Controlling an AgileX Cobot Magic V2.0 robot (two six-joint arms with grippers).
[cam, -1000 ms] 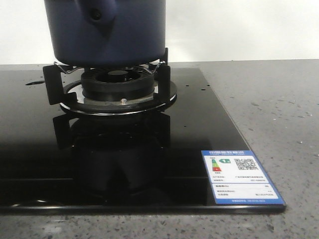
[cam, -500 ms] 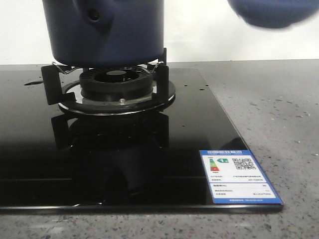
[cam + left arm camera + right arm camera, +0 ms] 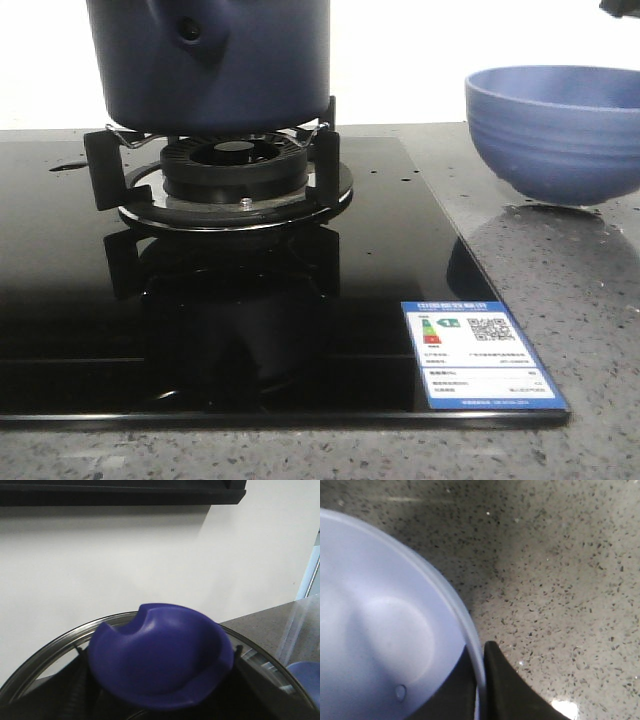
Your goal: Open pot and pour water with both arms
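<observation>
i'm seeing very little of my rig. the right pincer [image 3: 479, 680] is showing two matte black fingers [image 3: 507, 687], smooth and tapering to points. the left pincer [image 3: 150, 700] is showing only dark, ribbed black parts, mostly hidden. no cables, screws or markings are showing.

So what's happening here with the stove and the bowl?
A dark blue pot sits on the burner of a black glass stove. The right gripper pinches the rim of a lighter blue bowl, which rests on the stone counter. The left wrist view shows a glass lid with a blue knob.
</observation>
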